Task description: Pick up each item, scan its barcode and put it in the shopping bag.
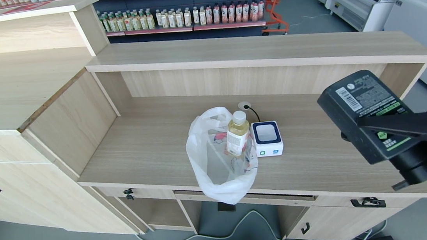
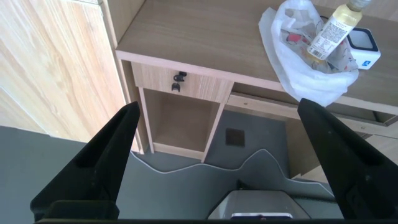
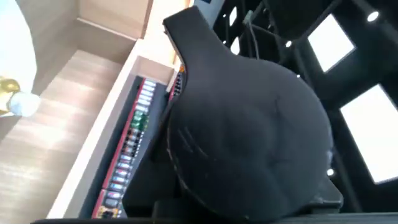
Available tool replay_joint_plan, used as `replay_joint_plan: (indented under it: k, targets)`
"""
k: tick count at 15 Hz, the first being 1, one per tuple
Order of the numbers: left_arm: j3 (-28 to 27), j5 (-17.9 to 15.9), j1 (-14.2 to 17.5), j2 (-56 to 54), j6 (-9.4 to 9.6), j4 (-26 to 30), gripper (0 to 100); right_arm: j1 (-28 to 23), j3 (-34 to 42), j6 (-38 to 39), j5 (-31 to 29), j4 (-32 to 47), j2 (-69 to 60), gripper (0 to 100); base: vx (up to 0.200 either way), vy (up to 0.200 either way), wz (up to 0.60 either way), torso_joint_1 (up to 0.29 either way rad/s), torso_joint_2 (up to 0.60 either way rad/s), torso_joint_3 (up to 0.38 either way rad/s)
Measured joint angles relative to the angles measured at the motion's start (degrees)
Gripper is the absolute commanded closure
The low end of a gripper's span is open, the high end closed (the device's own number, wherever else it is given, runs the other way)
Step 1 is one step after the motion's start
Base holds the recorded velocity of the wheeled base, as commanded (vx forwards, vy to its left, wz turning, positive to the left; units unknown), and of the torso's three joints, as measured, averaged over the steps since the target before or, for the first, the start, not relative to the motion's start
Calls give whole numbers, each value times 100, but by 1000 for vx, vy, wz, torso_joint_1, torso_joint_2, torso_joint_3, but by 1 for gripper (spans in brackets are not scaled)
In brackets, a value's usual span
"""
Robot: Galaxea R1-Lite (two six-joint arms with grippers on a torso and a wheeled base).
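The black pack point(image 1: 356, 98) sits clamped in the right gripper point(image 1: 388, 126), one dark finger point(image 1: 402, 124) lying across its face, the other hidden behind it. The pack is held up in the air, tilted, with its white barcode label point(image 1: 346, 98) on the upper corner farthest from the wrist; in the right wrist view its dark pump head bulges close to the camera. Below this hand and well off to its left, the white bag point(image 1: 201, 152) sits on the counter point(image 1: 141, 142), its mouth open and its lower end drooping over the front edge. A bottle point(image 1: 237, 135) of yellowish liquid with a white cap stands in the bag's mouth, on the side nearer the right hand. Just beside the bag, between it and the hand, is the scanner point(image 1: 267, 138), a white box with a dark-rimmed window facing up and a cable point(image 1: 254, 113) running to a hole in the counter behind it. The left gripper point(image 2: 217, 168) hangs low in front of the counter, its fingers point(image 2: 102, 162) spread wide and holding nothing; the bag point(image 2: 292, 68) and bottle point(image 2: 336, 31) lie above and beyond it, and a drawer point(image 2: 180, 84) with a key in its lock is straight ahead of it. Far behind the counter, shelves point(image 1: 188, 16) carry rows of drinks.
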Motion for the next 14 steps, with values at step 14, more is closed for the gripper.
replay_joint_plan:
  k: [14]
  targets:
    - [0, 0, 0, 0, 0, 0, 0, 2094, 87, -868, 28, 483, -1001, 100, 0, 0, 0, 0, 0, 0]
